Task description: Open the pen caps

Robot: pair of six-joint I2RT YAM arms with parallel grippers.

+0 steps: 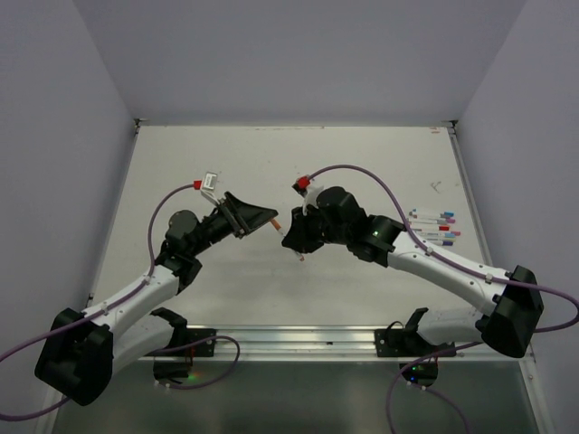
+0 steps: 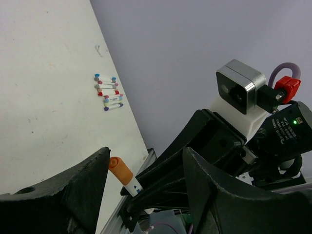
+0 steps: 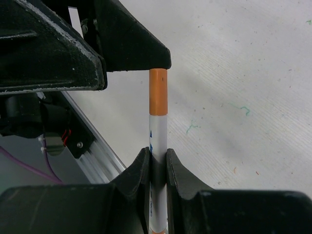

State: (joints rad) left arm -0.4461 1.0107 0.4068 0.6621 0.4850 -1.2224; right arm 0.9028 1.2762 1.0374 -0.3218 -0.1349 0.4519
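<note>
We clamp the white pen (image 3: 158,134) in our right gripper (image 3: 157,155), its orange cap (image 3: 158,92) sticking out ahead. The cap's end sits just beside one finger of our left gripper (image 2: 146,157), whose jaws stand spread.

Left claw (image 2: 146,155) wide; right claw (image 3: 157,153) around pen (image 3: 158,130)

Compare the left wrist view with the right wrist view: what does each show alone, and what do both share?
Left wrist only: a row of capped white plastic pens, and the right arm's silver box camera. Right wrist only: faint green scribbles. Both: the white table, the right tool closed on the thin white pen body, and the short orange cylindrical plastic cap on that pen.
</note>
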